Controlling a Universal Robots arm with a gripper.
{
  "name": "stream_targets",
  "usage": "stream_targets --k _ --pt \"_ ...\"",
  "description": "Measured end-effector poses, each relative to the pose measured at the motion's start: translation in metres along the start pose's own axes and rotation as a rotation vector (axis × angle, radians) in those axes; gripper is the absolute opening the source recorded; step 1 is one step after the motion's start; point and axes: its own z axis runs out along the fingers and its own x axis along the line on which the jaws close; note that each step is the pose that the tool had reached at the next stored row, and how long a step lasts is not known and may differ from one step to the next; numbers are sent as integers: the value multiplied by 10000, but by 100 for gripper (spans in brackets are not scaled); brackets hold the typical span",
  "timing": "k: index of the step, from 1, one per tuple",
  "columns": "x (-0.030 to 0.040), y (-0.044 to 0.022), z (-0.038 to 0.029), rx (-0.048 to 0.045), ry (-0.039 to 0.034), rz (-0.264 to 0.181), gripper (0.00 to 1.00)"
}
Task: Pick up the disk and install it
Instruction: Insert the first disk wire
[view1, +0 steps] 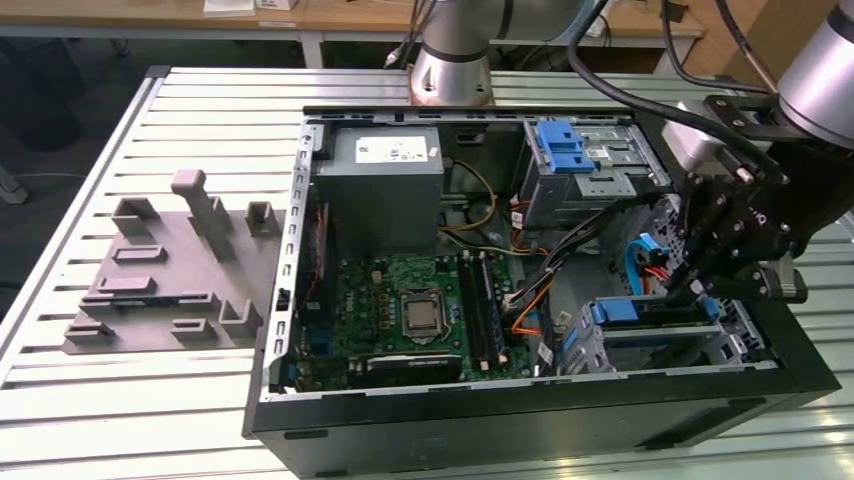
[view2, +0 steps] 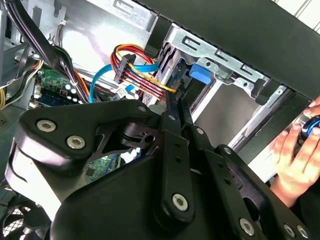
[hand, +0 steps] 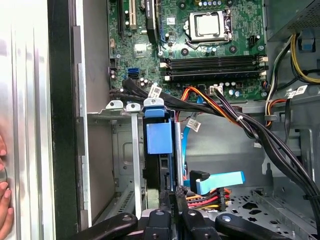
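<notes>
A: Where do we see the disk (hand: 159, 150)?

B: We see it standing on edge in the metal drive cage (hand: 116, 117) at the corner of the open computer case (view1: 534, 425), its blue bracket facing up. In the exterior view it sits at the exterior view's right, by the near wall of the case (view1: 650, 310).

A: And the gripper (hand: 172, 197)?

B: We find it right at the disk's end. In both wrist views its 2 fingers (view2: 175, 112) are pressed close together, with the tips at the disk's edge. We cannot tell if they pinch the bracket or merely touch it.

A: Anything else nearby?

B: Red, orange and blue cables (hand: 212, 185) lie just beside the gripper, the green motherboard (view1: 400, 310) is further in, and a person's hand (view2: 295, 160) rests outside the case wall.
</notes>
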Motion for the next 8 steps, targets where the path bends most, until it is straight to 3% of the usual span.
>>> stream_targets --k 4,8 --pt "1 -1 -3 -3 -26 -6 16" --pt "1 -3 -1 -13 -173 -11 16"
